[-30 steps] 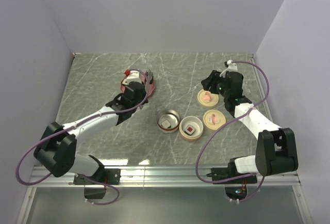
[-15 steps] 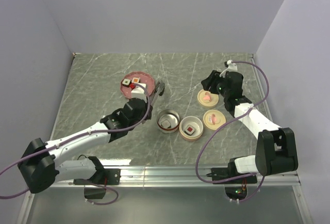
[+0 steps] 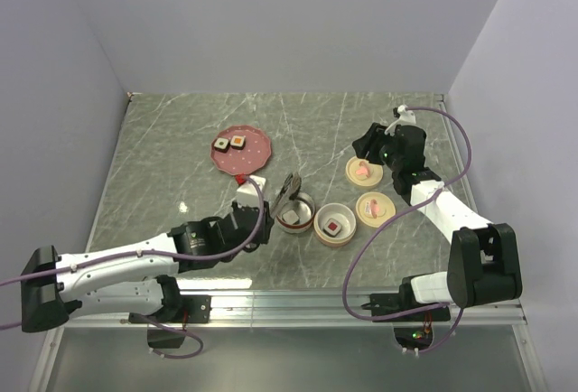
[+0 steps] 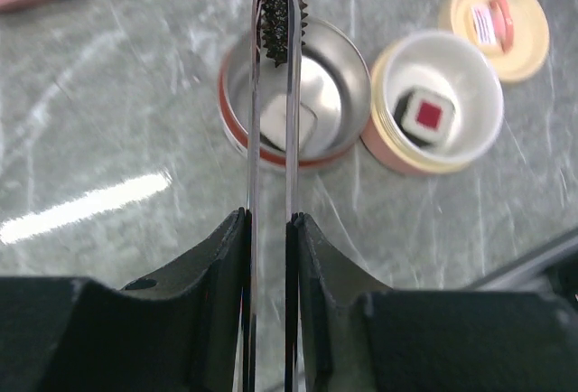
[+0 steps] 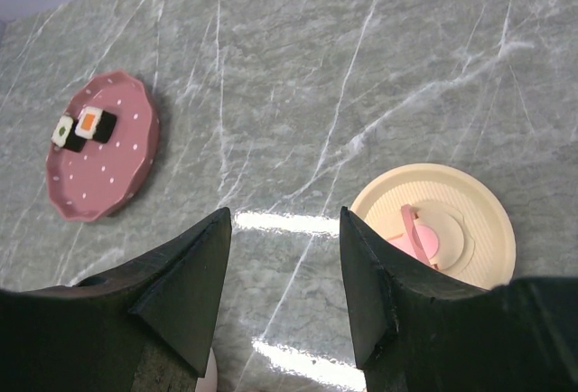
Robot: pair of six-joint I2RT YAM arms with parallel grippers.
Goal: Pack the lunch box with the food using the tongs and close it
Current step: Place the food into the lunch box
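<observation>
My left gripper point(image 4: 269, 220) point(image 3: 268, 214) is shut on the tongs point(image 4: 254, 139), both slim arms pressed between its fingers. The black serrated tips point(image 3: 289, 183) hover close together over the steel lunch box bowl point(image 4: 348, 76) point(image 3: 307, 202); I see nothing between them. A white food block point(image 4: 271, 121) lies in that bowl. The cream bowl point(image 4: 384, 85) point(image 3: 318, 229) beside it holds a black-sided, red-topped piece point(image 4: 423, 114). Two more pieces point(image 3: 220, 144) point(image 3: 237, 142) sit on the pink plate point(image 3: 257, 153). My right gripper point(image 5: 284, 216) point(image 3: 370, 144) is open and empty, above the table left of a lid.
Two cream lids with pink handles lie right of the bowls, one point(image 3: 363, 171) farther back and one point(image 3: 374, 207) nearer; the farther one point(image 5: 433, 225) shows under my right gripper. The pink plate point(image 5: 99, 148) is at the back left. Grey walls enclose the marble table.
My left arm has pulled back from the pink plate and swung near and right, carrying the tongs to above the steel bowl. The right arm has not moved.
</observation>
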